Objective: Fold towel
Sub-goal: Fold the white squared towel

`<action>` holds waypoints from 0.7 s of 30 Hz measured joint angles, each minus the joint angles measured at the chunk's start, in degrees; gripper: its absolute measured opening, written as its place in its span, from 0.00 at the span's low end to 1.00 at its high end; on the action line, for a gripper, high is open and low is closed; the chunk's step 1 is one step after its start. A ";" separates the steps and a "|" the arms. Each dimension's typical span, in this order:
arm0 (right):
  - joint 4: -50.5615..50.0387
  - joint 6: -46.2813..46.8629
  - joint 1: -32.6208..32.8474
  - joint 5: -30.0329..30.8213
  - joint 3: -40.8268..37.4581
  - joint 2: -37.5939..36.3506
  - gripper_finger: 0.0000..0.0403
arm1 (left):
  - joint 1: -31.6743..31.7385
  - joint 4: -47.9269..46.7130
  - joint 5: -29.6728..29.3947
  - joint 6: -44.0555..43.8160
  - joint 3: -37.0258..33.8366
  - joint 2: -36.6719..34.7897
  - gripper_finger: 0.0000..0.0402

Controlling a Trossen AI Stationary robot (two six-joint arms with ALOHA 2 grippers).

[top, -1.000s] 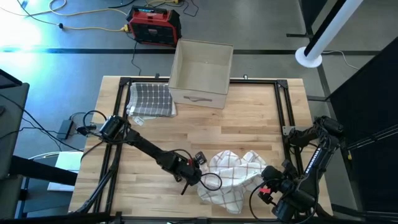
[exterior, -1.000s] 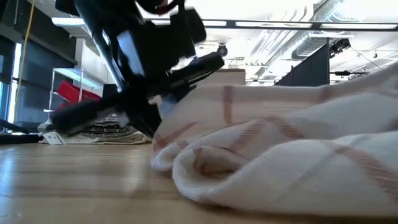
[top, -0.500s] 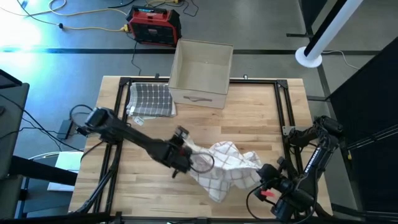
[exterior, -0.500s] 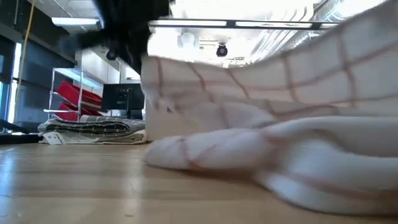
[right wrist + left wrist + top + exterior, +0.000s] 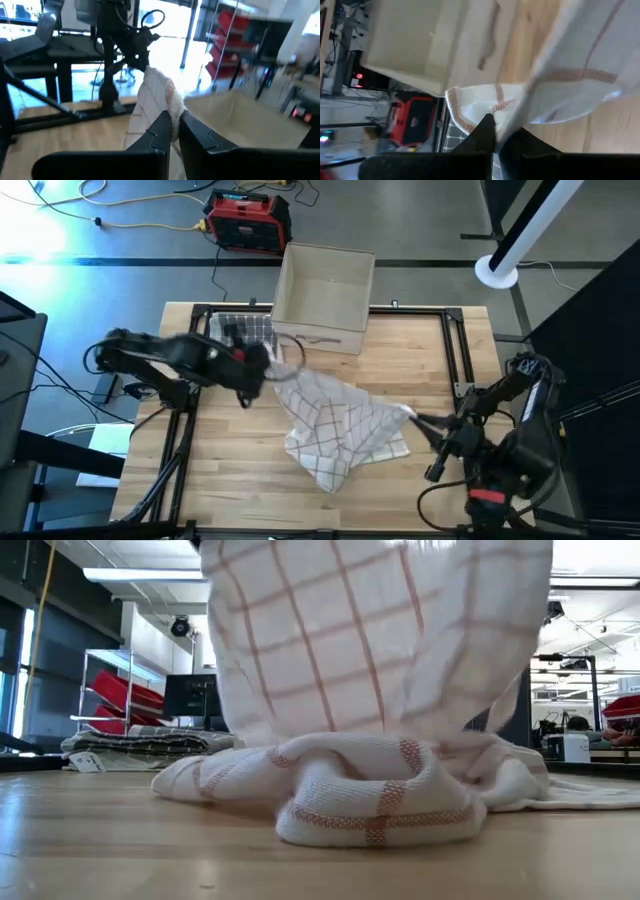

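High view shows the checked towel (image 5: pixel 335 425) at mid-surface, its 10 o'clock corner pinched by the left claw (image 5: pixel 268 367) and its 3 o'clock corner by the right claw (image 5: pixel 413 417). It looks light and limp, sagging between them, so corners seem the best holds.

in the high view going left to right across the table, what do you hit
left gripper pinching one towel corner → checked towel hanging between the arms → right gripper pinching the other corner
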 joint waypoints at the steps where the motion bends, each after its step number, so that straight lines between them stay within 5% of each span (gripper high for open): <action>1: 0.03 -3.16 -0.12 0.74 2.29 0.00 0.03 | -0.03 0.02 -0.80 -0.67 0.95 -1.13 0.00; 5: 0.15 -12.43 -0.52 0.76 10.12 -0.09 0.03 | -0.09 2.94 -2.18 -5.13 3.55 -5.01 0.00; 10: 0.14 -9.95 -0.50 -8.83 12.01 0.34 0.03 | -2.78 9.09 10.01 -10.99 1.67 -6.35 0.00; 15: -0.49 -4.01 -0.46 -21.94 11.98 5.68 0.03 | -8.84 21.81 14.32 -12.61 -10.17 -3.45 0.00; 21: -0.48 2.24 -0.44 -36.72 11.96 14.86 0.03 | -13.08 51.64 25.31 -7.72 -26.29 3.35 0.00</action>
